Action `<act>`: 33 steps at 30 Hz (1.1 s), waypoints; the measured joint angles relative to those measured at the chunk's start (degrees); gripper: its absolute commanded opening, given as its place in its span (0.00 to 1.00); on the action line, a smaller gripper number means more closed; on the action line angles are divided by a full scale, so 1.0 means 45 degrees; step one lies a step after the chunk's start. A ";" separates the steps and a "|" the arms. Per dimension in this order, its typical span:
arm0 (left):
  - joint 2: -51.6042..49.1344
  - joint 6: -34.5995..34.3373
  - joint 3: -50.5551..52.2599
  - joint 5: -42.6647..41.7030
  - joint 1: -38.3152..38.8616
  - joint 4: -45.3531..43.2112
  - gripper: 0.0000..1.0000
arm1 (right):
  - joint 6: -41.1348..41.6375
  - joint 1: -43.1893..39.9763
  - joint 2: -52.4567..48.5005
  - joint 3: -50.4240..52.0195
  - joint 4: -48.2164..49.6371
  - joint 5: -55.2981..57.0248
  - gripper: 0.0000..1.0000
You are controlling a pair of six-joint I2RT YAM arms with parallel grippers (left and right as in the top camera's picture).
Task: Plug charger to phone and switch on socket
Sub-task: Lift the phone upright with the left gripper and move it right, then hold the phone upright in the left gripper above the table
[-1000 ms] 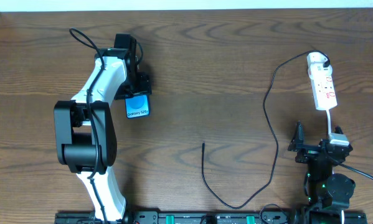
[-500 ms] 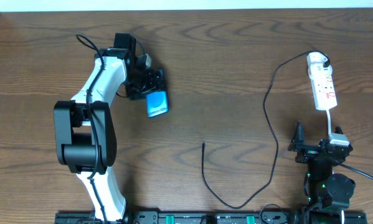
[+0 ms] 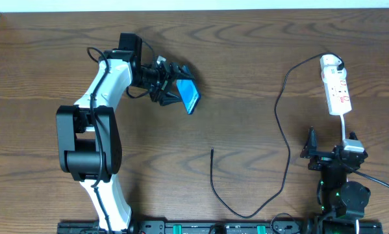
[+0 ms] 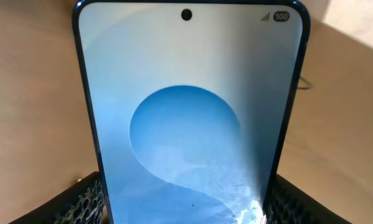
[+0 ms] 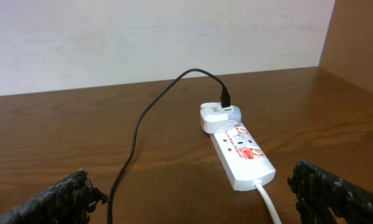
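Note:
My left gripper (image 3: pixel 175 91) is shut on the phone (image 3: pixel 188 96) and holds it tilted above the table at the upper middle. In the left wrist view the blue phone screen (image 4: pixel 192 118) fills the frame between my fingers. The black charger cable (image 3: pixel 282 130) runs from its free plug tip (image 3: pixel 212 151) in the middle, loops near the front edge, and rises to a white adapter (image 3: pixel 330 63) on the white socket strip (image 3: pixel 337 91) at the right. My right gripper (image 3: pixel 330 156) is open and empty, just in front of the strip (image 5: pixel 243 155).
The socket's white cord (image 3: pixel 344 127) runs toward my right arm. A pale wall edge (image 3: pixel 194 5) borders the table's far side. The table's front rail (image 3: pixel 200 227) lies at the bottom.
My left gripper has lifted the phone, carried it right toward the table's middle and turned it on its edge. The right arm and the cable have not moved.

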State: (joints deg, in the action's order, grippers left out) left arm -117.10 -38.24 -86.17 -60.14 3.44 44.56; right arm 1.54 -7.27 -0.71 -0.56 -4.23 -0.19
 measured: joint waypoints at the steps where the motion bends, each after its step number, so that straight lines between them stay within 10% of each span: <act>1: 0.0000 -0.0457 0.0000 -0.0282 0.0000 0.0000 0.07 | 0.0000 0.0000 0.0000 0.0000 0.0000 0.0000 0.99; 18: 0.0000 -0.3852 0.0000 -0.4954 0.0000 0.0000 0.07 | 0.0000 0.0000 0.0000 0.0000 0.0000 0.0000 0.99; 33: 0.0000 -0.4551 0.0000 -0.5387 0.0000 0.0000 0.07 | 0.0000 0.0000 0.0000 0.0000 0.0000 0.0000 0.99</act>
State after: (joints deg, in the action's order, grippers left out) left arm -117.10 -58.72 -86.17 -84.38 3.44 44.56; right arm 1.54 -7.27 -0.71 -0.56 -4.23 -0.19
